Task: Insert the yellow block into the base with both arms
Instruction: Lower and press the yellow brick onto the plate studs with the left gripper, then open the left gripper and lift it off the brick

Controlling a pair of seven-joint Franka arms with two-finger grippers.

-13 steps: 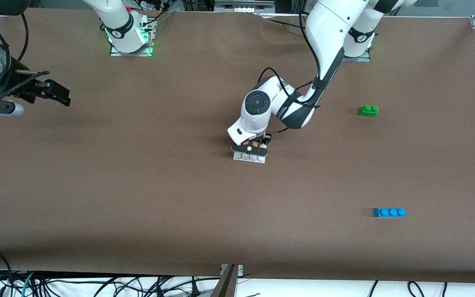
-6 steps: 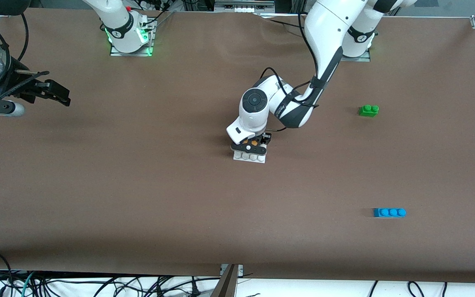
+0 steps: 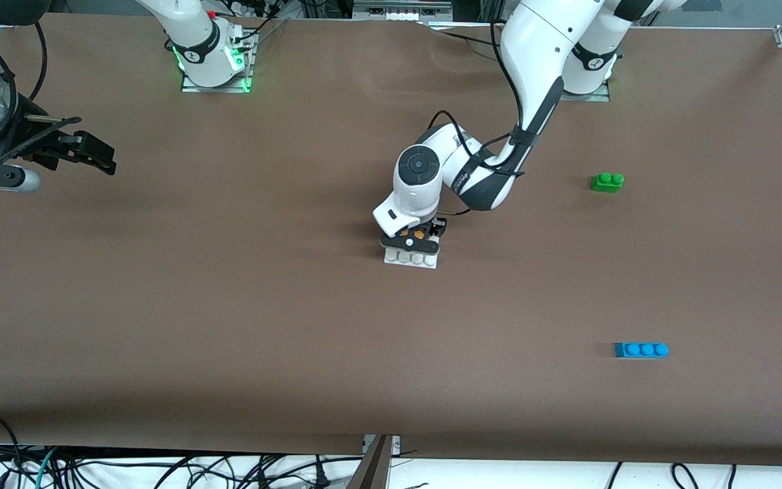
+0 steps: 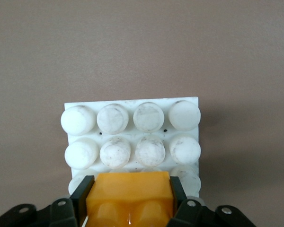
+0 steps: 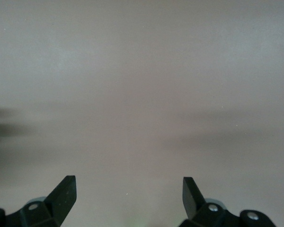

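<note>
The white studded base (image 3: pixel 410 259) lies at the table's middle. My left gripper (image 3: pixel 418 237) is over it, shut on the yellow block (image 3: pixel 419 235). In the left wrist view the yellow block (image 4: pixel 128 194) sits between the two black fingers (image 4: pixel 82 193), low over the base (image 4: pixel 132 135), covering part of the stud rows closest to the gripper. I cannot tell whether the block touches the studs. My right gripper (image 3: pixel 92 155) waits open and empty above the table at the right arm's end; its wrist view shows only bare brown table between the fingertips (image 5: pixel 66 191).
A green two-stud brick (image 3: pixel 607 181) lies toward the left arm's end of the table. A blue three-stud brick (image 3: pixel 641 350) lies nearer the front camera at that same end. Cables hang along the table's front edge.
My left gripper with the yellow block has shifted very slightly over the base. The right arm has not moved.
</note>
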